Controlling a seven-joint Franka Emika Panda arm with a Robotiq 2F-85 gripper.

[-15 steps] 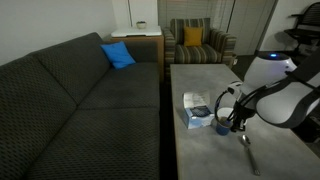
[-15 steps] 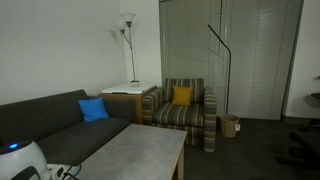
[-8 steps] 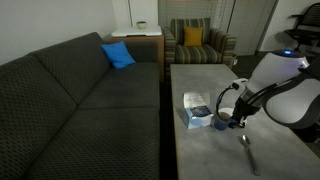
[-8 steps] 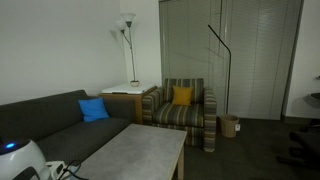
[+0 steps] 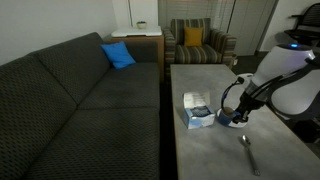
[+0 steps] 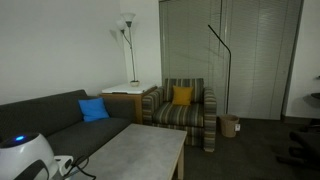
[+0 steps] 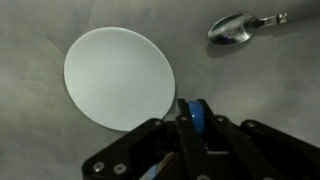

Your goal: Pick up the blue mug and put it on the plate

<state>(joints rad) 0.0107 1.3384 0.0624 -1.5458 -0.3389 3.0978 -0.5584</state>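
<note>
Gripper (image 7: 192, 120) is closed on the mug (image 7: 192, 107): in the wrist view a narrow blue part of it stands clamped between the two black fingers (image 7: 212, 128). This blue part shows just at the lower right edge of the plate (image 7: 118, 76), which lies flat on the grey table (image 7: 40, 140); if the mug touches the plate I cannot tell. Beyond the plate, well apart from it, a spoon (image 7: 238, 27) lies on the table. In an exterior view the gripper (image 5: 236, 114) hangs low over the table (image 5: 200, 155), just beside a white-and-blue box (image 5: 198, 110), with the spoon (image 5: 247, 149) on its other side and a dark sofa (image 5: 80, 100) along the table.
</note>
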